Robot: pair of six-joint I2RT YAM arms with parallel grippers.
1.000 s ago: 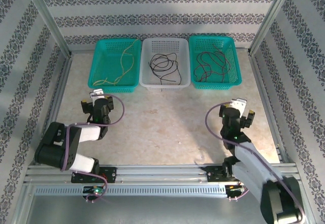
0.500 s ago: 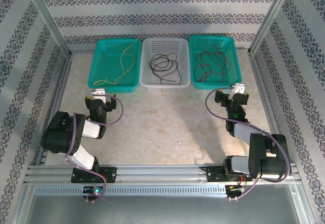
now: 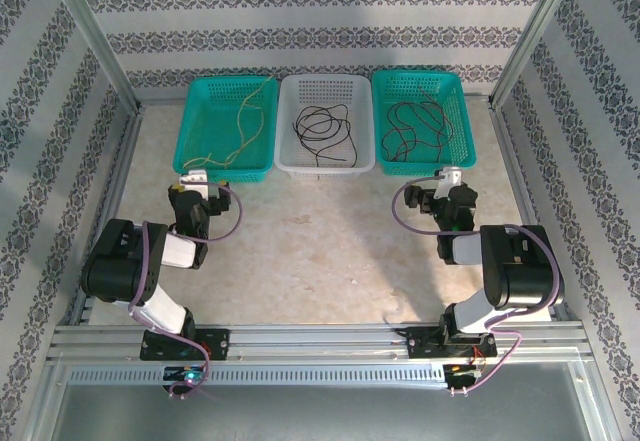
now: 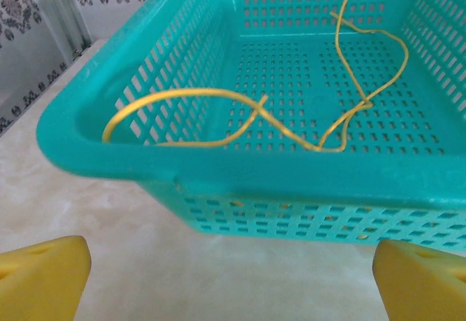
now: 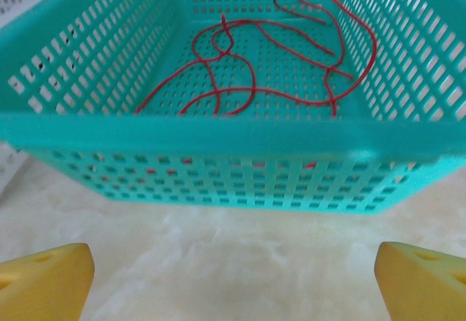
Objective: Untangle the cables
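- Since yellow cable sits in the 11 o'clock basket, black cable at 12, red cable at 1, untangling looks finished.
- Left gripper and right gripper gape released, empty, facing those baskets.
- Next probably calls only for parking, no further grasp.

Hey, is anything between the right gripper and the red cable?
Yes, the near wall of the teal basket. The right gripper sits low in front of it; the red cable lies on the floor behind. Reaching over the rim looks necessary.

Three baskets abreast at table rear; cables inside each.
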